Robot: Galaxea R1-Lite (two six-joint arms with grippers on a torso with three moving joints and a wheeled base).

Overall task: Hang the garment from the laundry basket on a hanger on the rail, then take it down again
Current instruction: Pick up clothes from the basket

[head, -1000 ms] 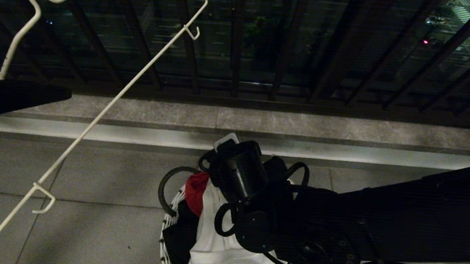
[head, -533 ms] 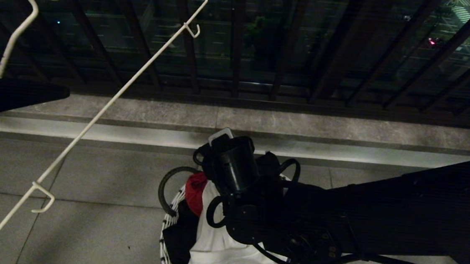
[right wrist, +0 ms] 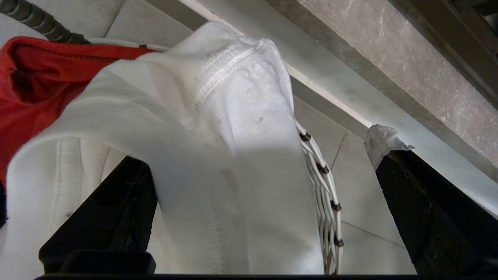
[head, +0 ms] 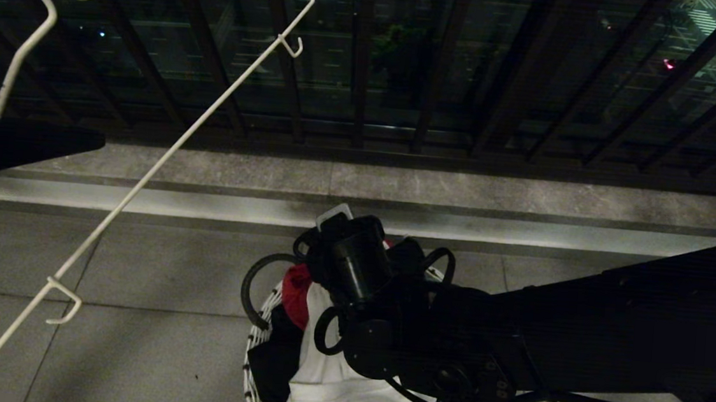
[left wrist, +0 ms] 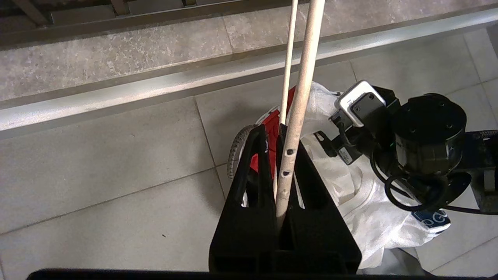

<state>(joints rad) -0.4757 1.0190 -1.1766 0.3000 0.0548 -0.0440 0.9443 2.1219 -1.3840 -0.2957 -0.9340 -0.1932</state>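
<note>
The pick-up is in hand. The right tool (right wrist: 256, 186) hangs over the small round basket with white lattice sides (right wrist: 323, 182), jaws spread as wide as they go, one finger each side of a raised fold of the white cotton T-shirt (right wrist: 218, 128). Nothing is gripped yet; the cloth sits between the open fingers and against at least one of them.

Over on the robot's left, the left tool (left wrist: 278, 155) is clamped tight on the thin white wire hanger (head: 142, 184), held up in the air well clear of the basket, its chipped paint showing in the left wrist view.

Inside the basket (head: 257, 346): the white T-shirt (head: 342, 398) heaped on top and spilling over the rim, a red cloth (head: 296, 292) tucked at the far side beside the dark loop handle (head: 252, 282), and something black (head: 268, 366) lying under and beside the shirt. A bit of blue print shows at the shirt's lower edge from the left wrist.

Next, I'd say, the right tool needs to close on that ribbed fold only, keeping the red cloth out of the pinch, then lift straight up so the shirt comes free of the lattice.
</note>
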